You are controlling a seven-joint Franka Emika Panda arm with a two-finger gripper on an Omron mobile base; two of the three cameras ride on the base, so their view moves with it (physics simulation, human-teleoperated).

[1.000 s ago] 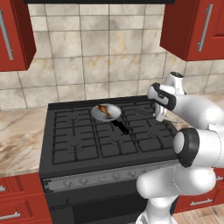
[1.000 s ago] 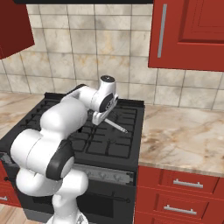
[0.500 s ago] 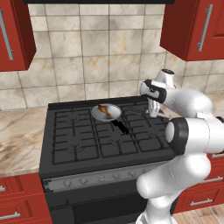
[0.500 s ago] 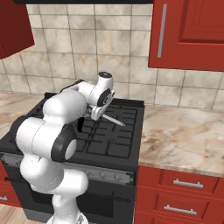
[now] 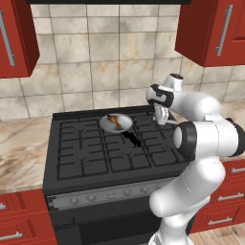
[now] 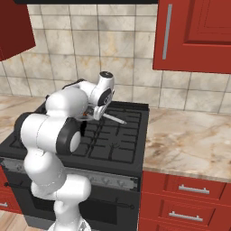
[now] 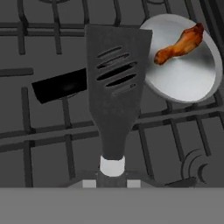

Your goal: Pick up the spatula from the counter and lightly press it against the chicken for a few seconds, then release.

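Note:
A dark slotted spatula (image 7: 115, 83) is held by its pale neck in my gripper (image 7: 112, 183), which is shut on it. Its blade hangs over the stove grate with the upper right corner overlapping the rim of a small silver pan (image 7: 188, 74). A browned chicken piece (image 7: 179, 43) lies in that pan, to the right of the blade and apart from it. The pan's black handle (image 7: 59, 87) passes behind the blade. From the left base view my gripper (image 5: 160, 116) is just right of the pan (image 5: 122, 125) and chicken (image 5: 112, 119). The spatula's silver handle (image 6: 115, 119) juts right of the gripper (image 6: 93, 113).
The black gas stove (image 5: 86, 158) has raised grates under the pan. Marble counter lies to its left (image 5: 21, 148) and right (image 6: 189, 135). Red wall cabinets (image 6: 194, 36) hang above, with a tiled wall behind.
My arm has swung left over the stove with the spatula in it, bringing the blade from the right burners to the pan's edge. Pan and chicken have not moved.

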